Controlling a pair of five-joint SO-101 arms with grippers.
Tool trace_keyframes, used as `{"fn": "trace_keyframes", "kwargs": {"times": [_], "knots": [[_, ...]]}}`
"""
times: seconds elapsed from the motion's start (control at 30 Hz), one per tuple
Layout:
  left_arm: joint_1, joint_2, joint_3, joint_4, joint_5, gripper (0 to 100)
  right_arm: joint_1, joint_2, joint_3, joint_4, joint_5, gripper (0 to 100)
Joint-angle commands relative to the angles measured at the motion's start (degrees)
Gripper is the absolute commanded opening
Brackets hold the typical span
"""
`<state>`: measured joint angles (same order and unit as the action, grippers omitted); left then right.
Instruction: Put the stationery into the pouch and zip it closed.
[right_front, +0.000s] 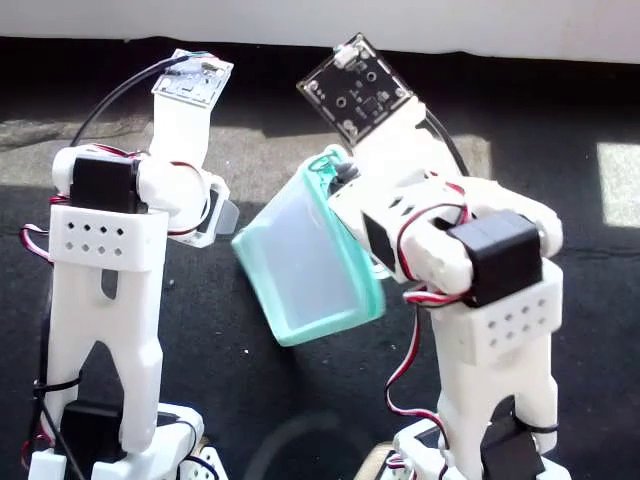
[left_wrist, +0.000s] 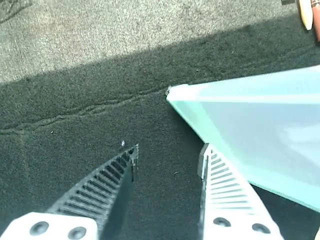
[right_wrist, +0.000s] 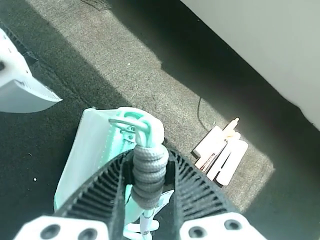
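Observation:
A mint-green translucent pouch (right_front: 308, 262) hangs tilted above the dark mat between the two arms. My right gripper (right_wrist: 148, 161) is shut on the grey cord (right_wrist: 148, 172) at the pouch's zip ring, with the pouch (right_wrist: 84, 152) hanging below it. In the high view the right gripper (right_front: 345, 186) holds the pouch's upper corner. My left gripper (left_wrist: 167, 157) is open just over the mat, one fingertip (left_wrist: 206, 159) right by the pouch's (left_wrist: 260, 127) lower edge. The stationery (right_wrist: 221, 153), a few white and pinkish pieces, lies on the sunlit mat beyond the pouch.
A white wall (right_wrist: 270, 45) bounds the far side of the mat. The other arm's white finger (right_wrist: 22, 92) shows beside the pouch. Bare dark mat (left_wrist: 75, 125) stretches under and around the left gripper. A bit of stationery (left_wrist: 306, 14) shows at the mat's far end.

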<state>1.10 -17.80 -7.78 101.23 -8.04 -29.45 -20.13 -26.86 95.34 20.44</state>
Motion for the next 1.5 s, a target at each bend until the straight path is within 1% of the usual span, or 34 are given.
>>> {"fn": "trace_keyframes", "kwargs": {"times": [0.0,0.1,0.23,0.4,0.57,0.67,0.9,1.03,1.1,1.2,1.37,1.47], "knots": [[0.92,0.22,-0.92,-1.41,0.35,21,-0.48,-0.48,1.45,-1.8,-1.76,0.6],[0.84,-0.04,2.07,-5.98,0.26,21,-0.57,-0.57,1.71,-1.8,-1.76,0.6],[0.75,-0.4,1.54,-8.18,0.26,21,-1.01,-0.57,1.98,-1.36,-1.76,0.6],[0.75,-0.4,-5.85,-8.09,0.97,21,-6.37,-0.57,1.71,-1.1,-1.76,0.6],[1.01,-0.13,-13.93,-8.09,5.98,21,-11.3,-0.57,1.63,4.97,-1.76,0.6],[1.1,0.04,-16.48,-8.0,6.15,21,-11.38,-0.66,1.63,5.49,-1.76,0.6],[1.1,-0.4,-17.54,-6.68,5.8,21,-11.65,-0.66,1.98,5.49,-1.76,0.6],[1.1,-0.31,-21.76,-4.04,5.71,21,-11.65,-0.57,2.07,5.49,-1.76,0.6],[1.27,-0.31,-24.4,-3.6,4.66,21,-11.65,-0.57,2.07,5.49,-1.76,0.6],[3.82,0.22,-26.77,-3.69,1.93,21,-11.65,-0.57,2.07,5.49,-1.76,0.6],[7.34,3.21,-25.8,-3.69,-5.45,21,-11.65,-0.57,2.07,5.49,-1.76,0.6],[7.34,6.73,-25.8,-4.04,-6.51,21,-11.65,-0.57,2.07,5.49,-1.76,0.6]]}}
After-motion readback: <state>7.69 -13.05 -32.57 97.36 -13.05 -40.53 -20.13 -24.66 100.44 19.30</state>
